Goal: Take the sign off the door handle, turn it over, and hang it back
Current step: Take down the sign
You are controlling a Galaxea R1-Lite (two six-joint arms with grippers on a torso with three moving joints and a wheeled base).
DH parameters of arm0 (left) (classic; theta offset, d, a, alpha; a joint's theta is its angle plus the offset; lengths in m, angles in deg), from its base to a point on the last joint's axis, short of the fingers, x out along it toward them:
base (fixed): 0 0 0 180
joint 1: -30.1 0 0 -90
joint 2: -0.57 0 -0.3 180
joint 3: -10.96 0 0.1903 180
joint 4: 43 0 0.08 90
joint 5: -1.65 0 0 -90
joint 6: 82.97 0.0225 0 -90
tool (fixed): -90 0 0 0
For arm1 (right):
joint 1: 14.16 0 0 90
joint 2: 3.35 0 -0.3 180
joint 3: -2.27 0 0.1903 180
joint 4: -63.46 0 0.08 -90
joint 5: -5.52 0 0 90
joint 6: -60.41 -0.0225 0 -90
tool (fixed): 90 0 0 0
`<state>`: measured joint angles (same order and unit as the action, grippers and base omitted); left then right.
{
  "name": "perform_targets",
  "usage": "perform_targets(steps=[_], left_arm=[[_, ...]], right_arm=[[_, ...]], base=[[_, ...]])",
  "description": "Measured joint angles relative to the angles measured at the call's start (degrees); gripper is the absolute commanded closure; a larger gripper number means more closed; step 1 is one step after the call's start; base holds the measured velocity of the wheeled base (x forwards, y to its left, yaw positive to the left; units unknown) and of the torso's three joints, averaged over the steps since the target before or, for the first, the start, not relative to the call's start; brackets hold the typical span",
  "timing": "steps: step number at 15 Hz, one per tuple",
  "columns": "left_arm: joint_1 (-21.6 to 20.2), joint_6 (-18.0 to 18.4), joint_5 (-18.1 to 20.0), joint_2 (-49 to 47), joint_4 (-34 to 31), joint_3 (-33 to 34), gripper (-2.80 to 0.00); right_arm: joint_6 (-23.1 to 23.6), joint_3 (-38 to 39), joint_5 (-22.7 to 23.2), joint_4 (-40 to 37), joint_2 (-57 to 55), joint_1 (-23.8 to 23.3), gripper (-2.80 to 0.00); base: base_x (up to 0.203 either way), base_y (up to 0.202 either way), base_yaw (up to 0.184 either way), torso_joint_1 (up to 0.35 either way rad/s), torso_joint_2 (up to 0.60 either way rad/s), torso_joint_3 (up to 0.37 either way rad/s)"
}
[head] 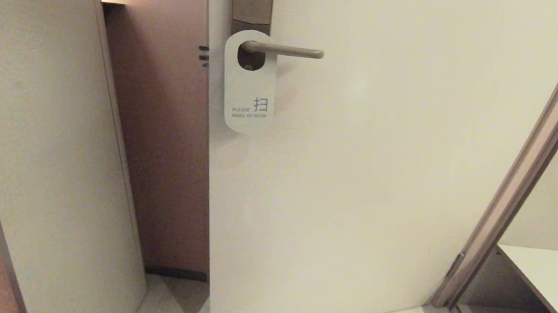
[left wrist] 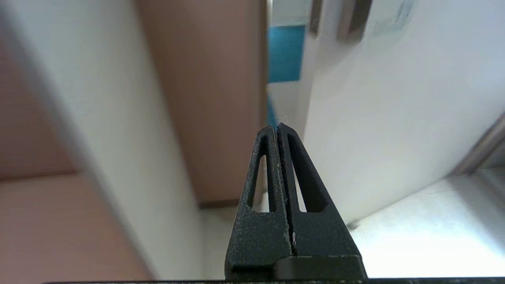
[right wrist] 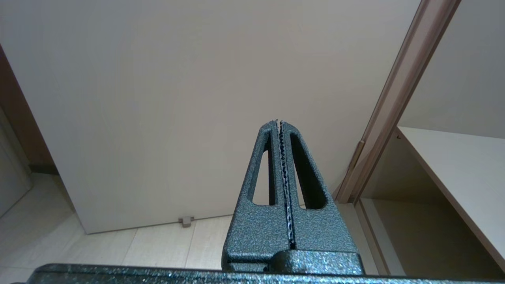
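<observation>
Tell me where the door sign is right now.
In the head view the sign hangs from the door handle, left of centre, at the door's left edge, no claw near it.

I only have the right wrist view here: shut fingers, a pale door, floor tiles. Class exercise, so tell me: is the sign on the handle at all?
Observer: Yes. In the head view the sign hangs on the door handle, its hole around the lever near the door's left edge.
Operator: Which face is showing?
Observer: The printed one: a character above small text starting "PLEASE", near the sign's lower end.
Operator: Where is the left gripper?
Observer: The left gripper is shut on nothing, low and pointing at the gap between the door and a brown wall. Only its tip shows in the head view.
Operator: And mine?
Observer: The right gripper is also shut, facing the lower door.
</observation>
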<state>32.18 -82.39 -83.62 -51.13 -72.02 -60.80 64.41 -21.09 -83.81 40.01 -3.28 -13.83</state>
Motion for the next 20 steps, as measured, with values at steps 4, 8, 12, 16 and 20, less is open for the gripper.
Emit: perform_targets(steps=[4,8,12,16,20], left_arm=[[-0.05,-1.80,8.18,-9.27,9.79,-0.61,0.00],[-0.18,-4.74,15.65,-17.69,18.32,-0.66,0.00],[-0.22,-4.90,18.06,-27.26,28.70,-1.75,0.00],[0.11,-4.87,21.46,-35.24,31.94,-5.90,0.00],[0.33,-4.91,23.97,-38.25,32.06,-6.82,-2.80]], right_arm=[[0.01,0.00,-0.01,-0.01,0.00,-0.02,0.00],[0.01,0.00,0.01,-0.01,0.00,0.00,0.00],[0.01,0.00,-0.01,-0.01,0.00,0.00,0.00],[-0.01,0.00,-0.01,-0.01,0.00,0.00,0.00],[0.01,0.00,0.01,-0.01,0.00,0.00,0.00]], base=[[0.000,0.000,0.000,0.000,0.00,0.000],[0.000,0.000,0.000,0.000,0.00,0.000],[0.000,0.000,0.000,0.000,0.00,0.000],[0.000,0.000,0.000,0.000,0.00,0.000],[0.000,0.000,0.000,0.000,0.00,0.000]])
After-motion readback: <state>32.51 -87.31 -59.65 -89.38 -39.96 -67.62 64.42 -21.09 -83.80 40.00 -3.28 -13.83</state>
